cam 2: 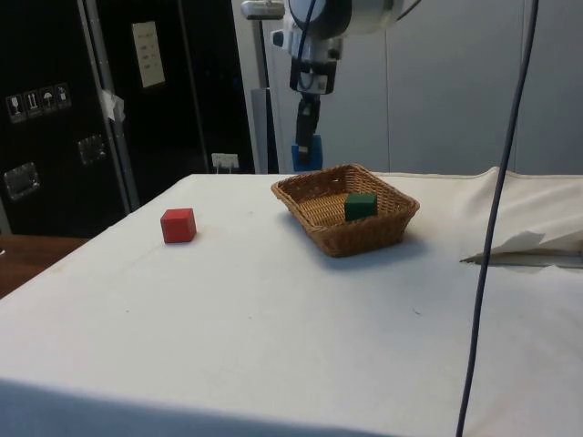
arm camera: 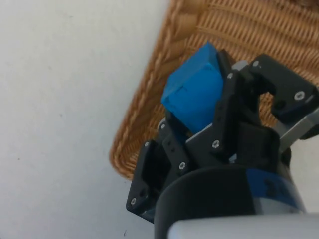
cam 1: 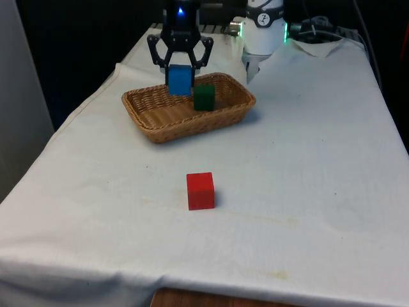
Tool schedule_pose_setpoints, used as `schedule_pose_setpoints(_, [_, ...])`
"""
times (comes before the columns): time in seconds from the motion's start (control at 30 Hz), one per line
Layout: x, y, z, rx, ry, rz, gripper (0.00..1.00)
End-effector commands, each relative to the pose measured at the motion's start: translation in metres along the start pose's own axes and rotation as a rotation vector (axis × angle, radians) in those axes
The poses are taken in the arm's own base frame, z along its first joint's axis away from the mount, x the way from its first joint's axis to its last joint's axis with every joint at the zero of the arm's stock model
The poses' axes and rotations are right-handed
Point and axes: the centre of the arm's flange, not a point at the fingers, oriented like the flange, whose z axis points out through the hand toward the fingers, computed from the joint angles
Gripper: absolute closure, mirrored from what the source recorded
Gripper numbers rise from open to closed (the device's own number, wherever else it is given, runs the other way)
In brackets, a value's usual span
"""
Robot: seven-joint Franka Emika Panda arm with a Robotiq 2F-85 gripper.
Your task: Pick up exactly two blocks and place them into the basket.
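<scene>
My gripper (cam 1: 180,75) (cam 2: 305,150) (arm camera: 197,107) is shut on a blue block (cam 1: 180,80) (arm camera: 194,94) and holds it in the air over the far rim of the wicker basket (cam 1: 156,128) (cam 2: 364,238) (arm camera: 144,104). A green block (cam 1: 204,97) (cam 2: 361,205) lies inside the basket. A red block (cam 1: 200,190) (cam 2: 178,225) sits alone on the white cloth, well short of the basket on the near side.
A crumpled fold of cloth (cam 1: 319,45) lies at the far corner on the front view's right. A dark cable (cam 2: 496,218) hangs down near the side camera. The table's edges fall away on all sides.
</scene>
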Motion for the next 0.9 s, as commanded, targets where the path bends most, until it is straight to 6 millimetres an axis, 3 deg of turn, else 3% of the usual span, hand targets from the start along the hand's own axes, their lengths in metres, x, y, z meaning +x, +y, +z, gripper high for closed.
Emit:
schedule_pose_setpoints(0.0, [-0.004,0.005,0.0,0.004,0.006,0.0,0.99])
schedule_pose_setpoints(0.33, [-0.024,0.026,0.022,-0.008,-0.043,0.009,0.99])
schedule_pose_setpoints(0.6, [-0.036,0.031,0.046,-0.012,-0.076,0.013,0.99])
schedule_pose_setpoints(0.87, [-0.035,0.025,0.067,-0.003,-0.091,0.014,0.99])
